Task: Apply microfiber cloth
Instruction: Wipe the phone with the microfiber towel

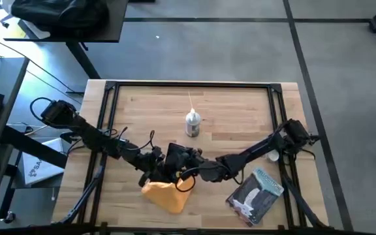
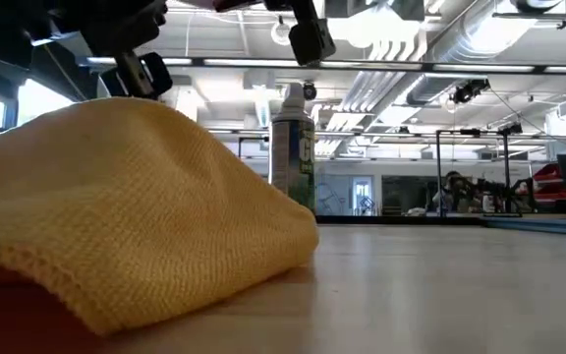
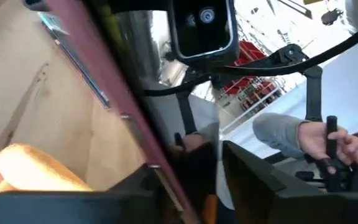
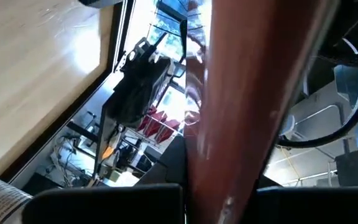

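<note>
Left hand (image 1: 156,171) above microfiber cloth (image 1: 166,194), right hand (image 1: 189,171) adjacent

left hand (image 1: 154,168) | fingers visible | grip unreadable

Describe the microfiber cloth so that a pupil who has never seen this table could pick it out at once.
Start at the wooden table and find its near edge, just below where the two arms meet. The microfiber cloth lies there in a soft heap. It is the only orange-yellow fabric; the spray bottle stands upright and the printed packet is flat and grey-blue.
</note>
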